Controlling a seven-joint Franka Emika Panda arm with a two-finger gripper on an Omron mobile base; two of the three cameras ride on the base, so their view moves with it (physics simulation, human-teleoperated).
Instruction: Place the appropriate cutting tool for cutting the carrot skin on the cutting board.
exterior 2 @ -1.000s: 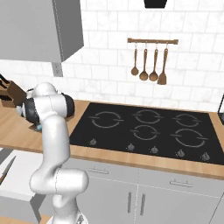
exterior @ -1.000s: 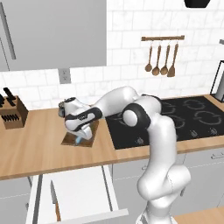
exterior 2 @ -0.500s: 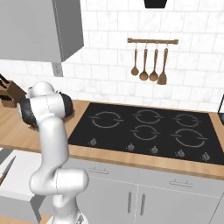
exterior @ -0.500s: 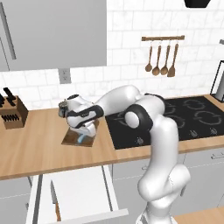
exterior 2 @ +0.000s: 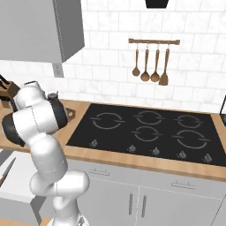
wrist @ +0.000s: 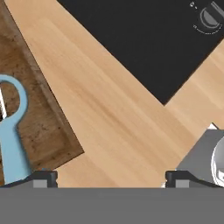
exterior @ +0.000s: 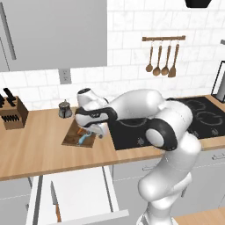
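Gripper [wrist: 111,177] fingers are spread wide apart in the hand view, and nothing is held between them. One dark fingertip [wrist: 43,177] is seen at the lower left and the other at the lower right. Bare wooden counter [wrist: 118,113] is seen in the gap between them.

Off to the left of the gripper, the peeler [wrist: 11,131] is found lying flat on the cutting board [wrist: 41,127]. Its light-blue handle runs up and away from the left fingertip, ending in a loop. The handle is just beside that fingertip, not between the two fingers. It looks let go already.

In the left base view, the gripper [exterior: 94,130] is seen just above the right edge of the cutting board [exterior: 72,138]. The peeler [exterior: 82,139] lies on the board, and the carrot [exterior: 80,130] lies close by it, also on the board. Whether they touch cannot be told.

The black cooktop [wrist: 144,39] is seen further out, across the counter. The task looks nearly done, so the hand likely only needs to be lifted away.
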